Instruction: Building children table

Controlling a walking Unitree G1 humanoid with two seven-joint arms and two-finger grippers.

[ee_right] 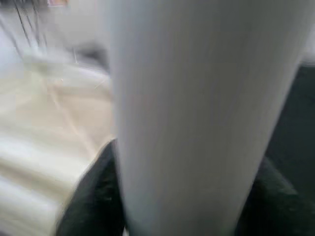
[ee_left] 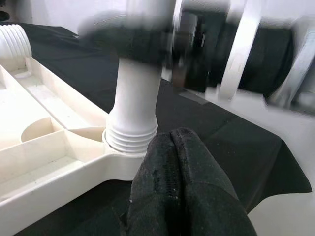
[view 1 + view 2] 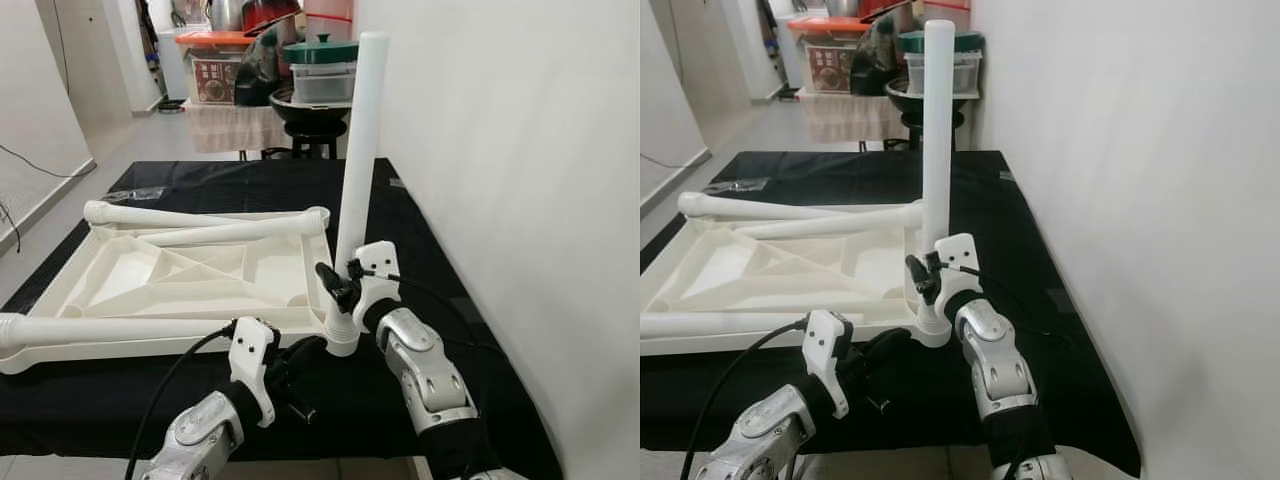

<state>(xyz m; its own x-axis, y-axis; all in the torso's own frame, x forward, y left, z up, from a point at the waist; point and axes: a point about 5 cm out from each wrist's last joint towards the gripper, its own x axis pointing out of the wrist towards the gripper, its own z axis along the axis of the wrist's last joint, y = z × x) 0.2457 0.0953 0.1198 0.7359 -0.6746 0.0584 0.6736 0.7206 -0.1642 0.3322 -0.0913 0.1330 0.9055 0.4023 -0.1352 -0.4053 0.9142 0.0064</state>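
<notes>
A white plastic tabletop (image 3: 150, 275) lies upside down on a black-clothed table (image 3: 250, 180). One white leg (image 3: 358, 150) stands upright in its near right corner socket, its threaded base (image 2: 132, 137) partly showing above the socket. My right gripper (image 3: 340, 285) is shut on this leg low down, and the leg (image 1: 197, 118) is blurred close up in the right wrist view. My left gripper (image 2: 174, 142) is shut with nothing in it, its tips close to the tabletop's edge just below that corner. Three loose legs (image 3: 245, 232) lie across the tabletop.
A white wall (image 3: 520, 200) runs close along the right side of the table. Behind the table a stool carries plastic bins and pots (image 3: 310, 80). The cloth's front edge is just below my arms. Open floor lies to the left (image 3: 60, 200).
</notes>
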